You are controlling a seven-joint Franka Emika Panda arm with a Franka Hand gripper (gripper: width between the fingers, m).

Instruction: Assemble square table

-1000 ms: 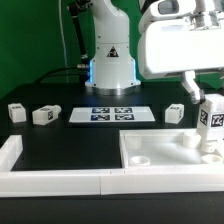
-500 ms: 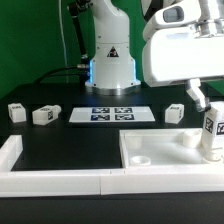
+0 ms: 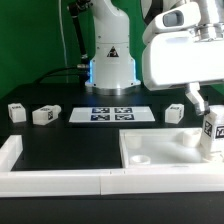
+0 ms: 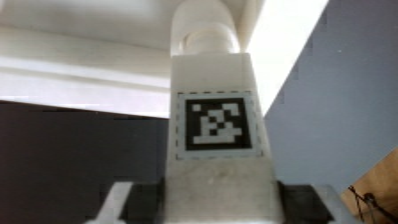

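The white square table top (image 3: 160, 151) lies at the exterior view's right, rim up, with a round socket (image 3: 140, 158) showing near its front corner. My gripper (image 3: 211, 112) is shut on a white tagged leg (image 3: 212, 133), which stands upright over the top's front right corner. In the wrist view that leg (image 4: 215, 120) fills the middle, tag facing the camera, with the jaws pressed on both its sides. Three more white legs lie on the black table: two at the left (image 3: 15, 112) (image 3: 43, 116) and one at the right (image 3: 174, 113).
The marker board (image 3: 110, 115) lies flat in front of the arm's base (image 3: 112, 68). Long white border rails (image 3: 60, 180) run along the table's front edge and left side (image 3: 10, 152).
The gripper and the held leg have shifted slightly toward the exterior view's right and lower, closer to the top's front right corner.
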